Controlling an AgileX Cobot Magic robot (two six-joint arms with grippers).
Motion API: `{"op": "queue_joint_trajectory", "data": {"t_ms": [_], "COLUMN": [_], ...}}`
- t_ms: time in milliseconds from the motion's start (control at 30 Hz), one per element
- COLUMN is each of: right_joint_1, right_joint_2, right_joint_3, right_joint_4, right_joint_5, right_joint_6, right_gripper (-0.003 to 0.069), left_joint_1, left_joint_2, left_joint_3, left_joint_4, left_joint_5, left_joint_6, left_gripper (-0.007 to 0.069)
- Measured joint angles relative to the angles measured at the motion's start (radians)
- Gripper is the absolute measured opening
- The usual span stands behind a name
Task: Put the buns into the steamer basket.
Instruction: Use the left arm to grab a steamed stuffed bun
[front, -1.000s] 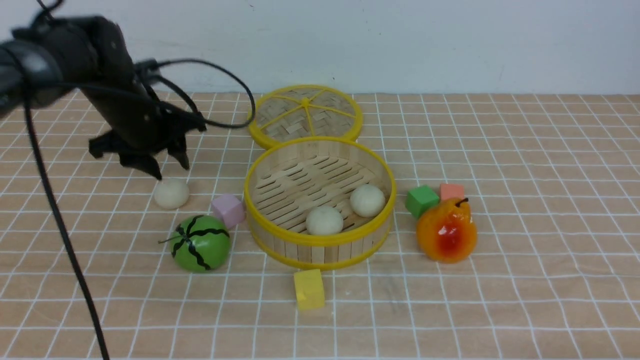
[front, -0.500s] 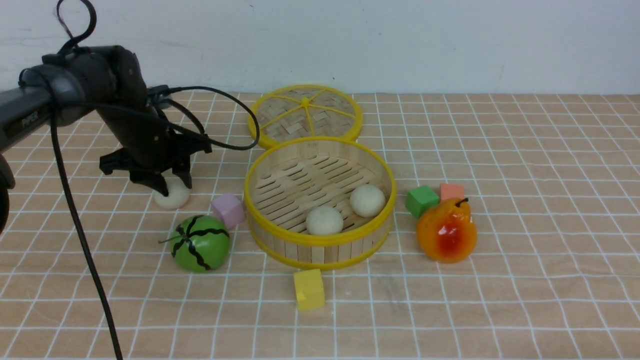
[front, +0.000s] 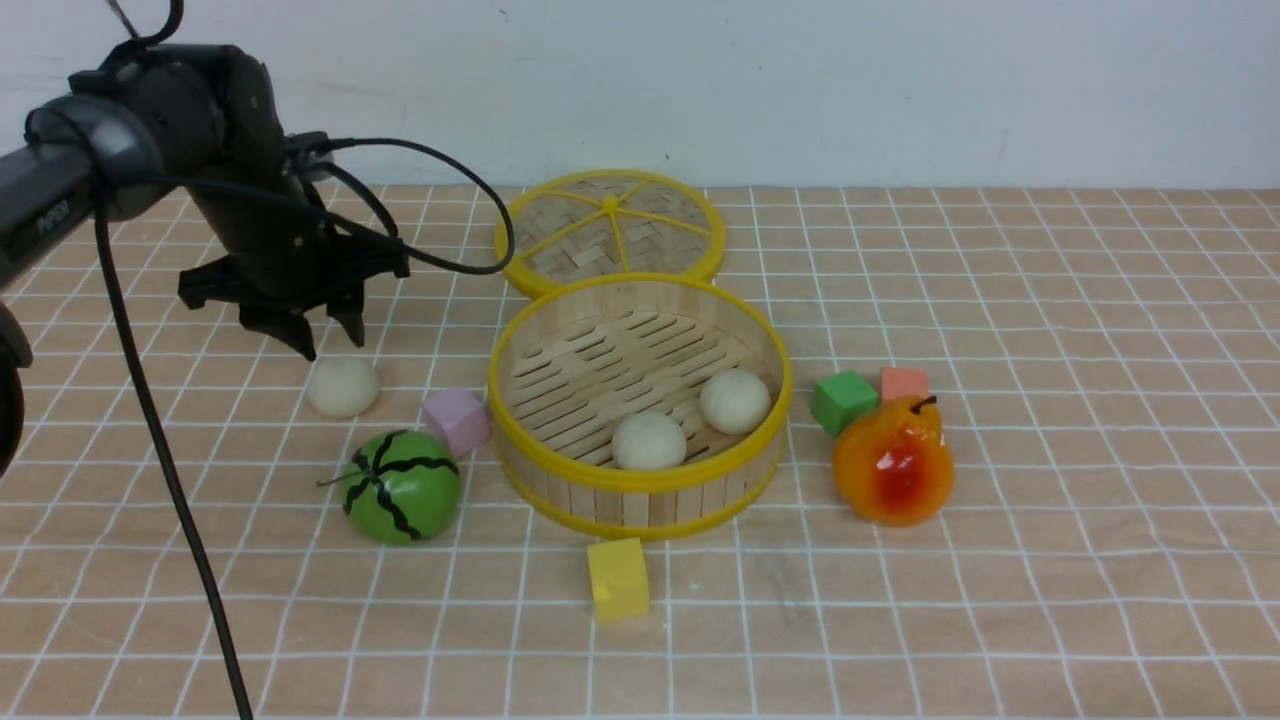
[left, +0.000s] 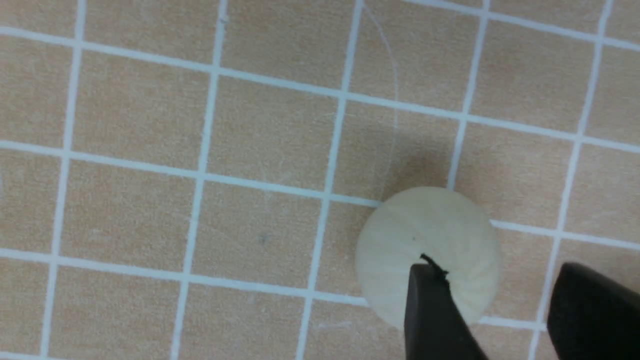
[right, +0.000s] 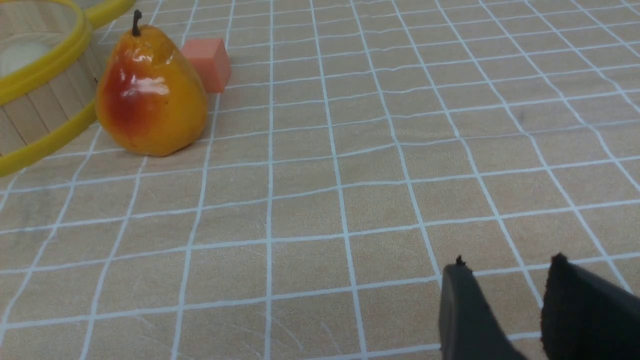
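Note:
One off-white bun (front: 343, 387) lies on the table left of the steamer basket (front: 640, 482). Two more buns (front: 649, 441) (front: 735, 401) rest on the basket's slatted floor. My left gripper (front: 330, 345) hangs open just above and behind the loose bun, not touching it. In the left wrist view this bun (left: 425, 230) sits under one fingertip of the left gripper (left: 495, 270), off to one side of the gap, with bare table between the fingers. Low over bare table, the right gripper (right: 507, 265) is open and empty; the front view does not show it.
A green watermelon ball (front: 402, 487) and a pink cube (front: 456, 420) sit between the loose bun and the basket. The woven lid (front: 610, 225) lies behind the basket. A yellow cube (front: 617, 578) is in front; a green cube (front: 843, 400), orange cube (front: 904, 382) and pear (front: 893, 460) are to its right.
The left gripper dropped down onto the loose bun, then rose again and drew back a little to the left. The bun stayed on the table.

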Motion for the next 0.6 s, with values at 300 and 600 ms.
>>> {"op": "queue_joint_trajectory", "data": {"t_ms": [300, 600], "right_joint_1": [0.000, 0.000], "right_joint_2": [0.000, 0.000], "right_joint_3": [0.000, 0.000], "right_joint_4": [0.000, 0.000], "right_joint_5": [0.000, 0.000], "right_joint_6": [0.000, 0.000], "right_gripper": [0.0239, 0.0239], "left_joint_1": [0.000, 0.000], "left_joint_2": [0.052, 0.059], "left_joint_3": [0.000, -0.006], "left_joint_4": [0.003, 0.004], "left_joint_5": [-0.010, -0.004], "left_joint_6": [0.000, 0.000], "left_gripper": [0.0318, 0.0069]}}
